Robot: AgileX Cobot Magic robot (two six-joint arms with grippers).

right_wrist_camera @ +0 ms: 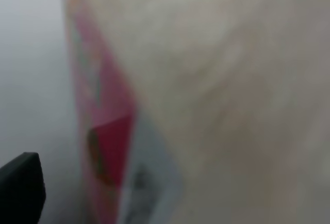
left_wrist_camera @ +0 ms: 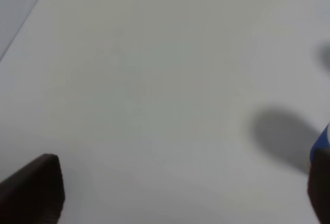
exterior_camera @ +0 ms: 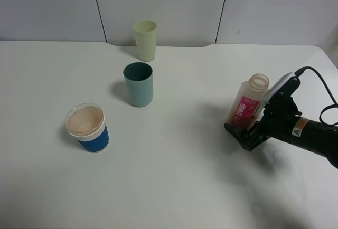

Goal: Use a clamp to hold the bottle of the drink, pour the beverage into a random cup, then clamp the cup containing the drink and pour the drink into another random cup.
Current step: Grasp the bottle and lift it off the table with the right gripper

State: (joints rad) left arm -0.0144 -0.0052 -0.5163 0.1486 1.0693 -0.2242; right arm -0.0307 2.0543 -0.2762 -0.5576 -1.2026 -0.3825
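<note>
The bottle of the drink [exterior_camera: 247, 102], pale peach with a pink-red label, stands at the right of the table and leans slightly. My right gripper, the clamp [exterior_camera: 259, 108], is open with one jaw on each side of the bottle. In the right wrist view the bottle [right_wrist_camera: 206, 79] fills the frame, blurred, beside one dark fingertip [right_wrist_camera: 20, 188]. The blue-and-white cup [exterior_camera: 87, 127] holds tan drink at the front left. The teal cup [exterior_camera: 139, 84] stands mid-table. My left gripper [left_wrist_camera: 175, 193] is open over bare table, and a blue cup edge [left_wrist_camera: 322, 140] shows by one finger.
A pale yellow-green tumbler [exterior_camera: 145, 39] stands at the back, behind the teal cup. The white table [exterior_camera: 179, 187] ends at a grey wall at the back. The right arm's black cable [exterior_camera: 323, 89] loops near the table's right edge.
</note>
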